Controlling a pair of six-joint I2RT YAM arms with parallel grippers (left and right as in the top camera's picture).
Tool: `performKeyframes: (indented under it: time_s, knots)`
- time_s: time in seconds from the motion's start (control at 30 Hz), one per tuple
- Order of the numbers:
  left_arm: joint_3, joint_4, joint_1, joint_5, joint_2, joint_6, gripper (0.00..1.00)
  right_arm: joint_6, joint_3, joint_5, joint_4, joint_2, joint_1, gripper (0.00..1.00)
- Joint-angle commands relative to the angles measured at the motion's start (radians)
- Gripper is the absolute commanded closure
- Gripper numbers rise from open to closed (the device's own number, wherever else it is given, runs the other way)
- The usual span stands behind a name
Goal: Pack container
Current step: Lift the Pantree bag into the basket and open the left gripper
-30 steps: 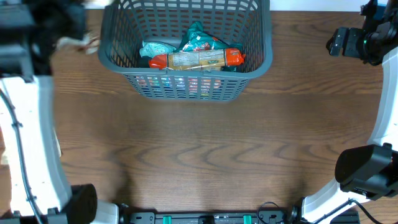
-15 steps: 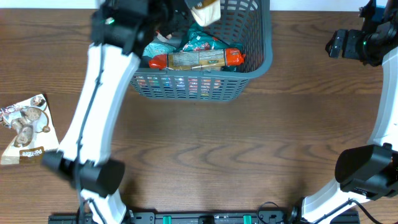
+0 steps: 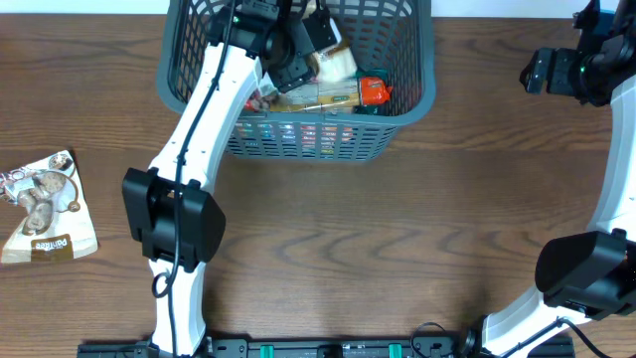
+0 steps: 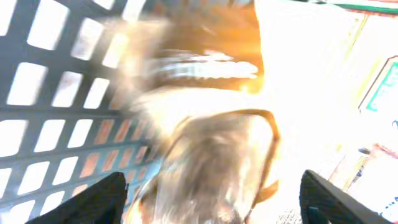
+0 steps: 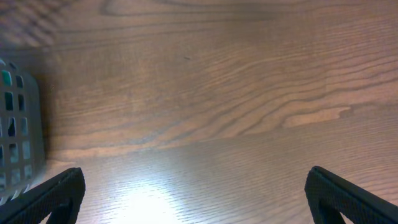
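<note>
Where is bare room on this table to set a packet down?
Free: the wood of the table between the container, the left arm and the right arm. Crowded: inside the container, among packets and the left gripper; a brown packet lies far left.

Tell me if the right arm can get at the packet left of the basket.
Probably not. The right claw hovers far right above the table, while the packet lies far left, with the basket and left arm between.
</note>
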Motion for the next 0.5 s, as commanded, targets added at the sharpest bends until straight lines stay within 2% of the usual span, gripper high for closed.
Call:
performKeyframes:
  time_s: [0.0,0.17,0.3,0.37,0.47]
  knots:
    - [0.011,0.002,-0.002,-0.039,-0.079,0.006,0.18,-0.019,-0.007,-0.004,-0.004,0.010,0.002,0.01]
    - [0.011,-0.003,0.001,-0.212,-0.217,-0.025,0.08,-0.022,-0.007,-0.004,-0.005,0.010,0.002,0.01]
    - [0.011,-0.015,0.032,-0.328,-0.375,-0.138,0.02,-0.028,-0.007,-0.004,-0.010,0.010,0.002,0.01]
    - [0.011,-0.055,0.061,-0.359,-0.459,-0.191,0.02,-0.037,-0.007,-0.005,-0.010,0.010,0.002,0.01]
    - [0.011,-0.153,0.133,-0.404,-0.570,-0.334,0.02,-0.037,-0.007,-0.004,-0.010,0.010,0.002,0.01]
